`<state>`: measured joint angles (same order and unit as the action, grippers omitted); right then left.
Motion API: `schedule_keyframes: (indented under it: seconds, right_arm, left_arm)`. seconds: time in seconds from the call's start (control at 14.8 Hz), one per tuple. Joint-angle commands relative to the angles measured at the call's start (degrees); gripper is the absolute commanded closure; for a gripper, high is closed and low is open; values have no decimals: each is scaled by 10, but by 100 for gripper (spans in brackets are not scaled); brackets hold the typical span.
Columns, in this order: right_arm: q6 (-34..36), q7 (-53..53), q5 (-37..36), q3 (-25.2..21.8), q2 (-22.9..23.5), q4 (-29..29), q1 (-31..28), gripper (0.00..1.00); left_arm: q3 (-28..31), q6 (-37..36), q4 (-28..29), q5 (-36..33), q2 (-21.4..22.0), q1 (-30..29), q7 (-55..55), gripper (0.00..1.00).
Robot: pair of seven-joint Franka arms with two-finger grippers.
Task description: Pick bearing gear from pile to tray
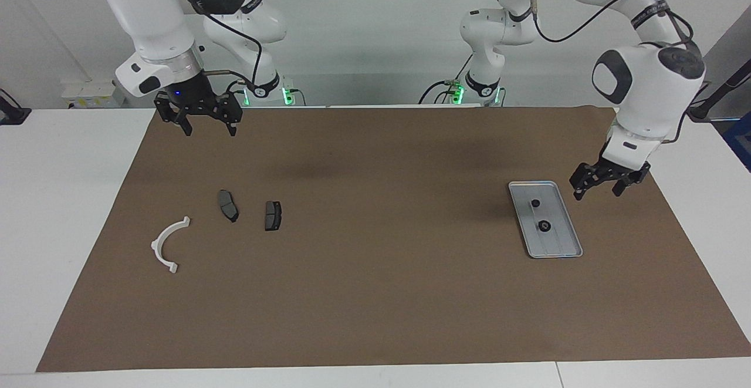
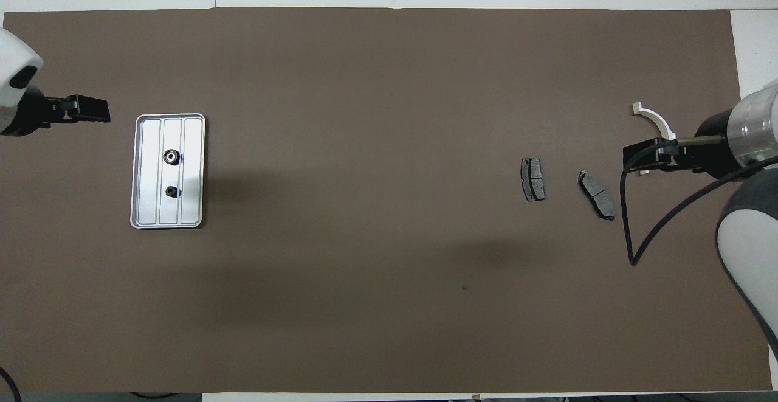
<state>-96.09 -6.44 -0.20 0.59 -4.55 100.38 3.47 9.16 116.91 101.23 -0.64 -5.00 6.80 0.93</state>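
Observation:
The silver tray (image 1: 558, 248) (image 2: 149, 207) lies on the brown mat toward the left arm's end. Two small black bearing gears rest in it, one (image 1: 535, 203) (image 2: 172, 191) nearer to the robots than the other (image 1: 544, 226) (image 2: 171, 157). My left gripper (image 1: 597, 194) (image 2: 100, 110) hangs open and empty above the mat beside the tray. The pile toward the right arm's end holds a white curved bracket (image 1: 169, 244) (image 2: 655, 119) and two dark brake pads (image 1: 228, 205) (image 1: 273, 215) (image 2: 597, 194) (image 2: 533, 179). My right gripper (image 1: 211, 132) (image 2: 635, 160) waits open, raised over the mat.
The brown mat (image 1: 375, 294) covers most of the white table. A black cable (image 2: 626, 219) loops down from the right arm above the mat beside the brake pads.

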Motion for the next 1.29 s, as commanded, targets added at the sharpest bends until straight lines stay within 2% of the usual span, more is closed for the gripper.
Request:
schedule_keyframes:
  seconds: [0.0,0.2,0.34,0.47,0.61,1.22]
  right_arm:
    - [-9,5,-1,3,-6,4,-6,0]
    - [-9,5,-1,3,-6,4,-6,0]
    - [-8,5,-1,3,-7,4,-6,0]
    - [-9,5,-1,3,-6,5,-6,0]
    - [-8,5,-1,3,-7,5,-5,0]
    - [-9,5,-1,0,-6,4,-5,0]
  left_arm:
    - [-3,-31,-1,17,53,-3,33,0]
    - [-5,-97,-20,17,91,-2,34,0]
    - [-26,-159,-56,16,91,-14,35,0]
    - [-92,-220,-87,25,87,-76,33,0]
    - [-104,-270,-106,25,81,-81,33,0]
    - [-104,-288,-102,24,88,-83,15,0]
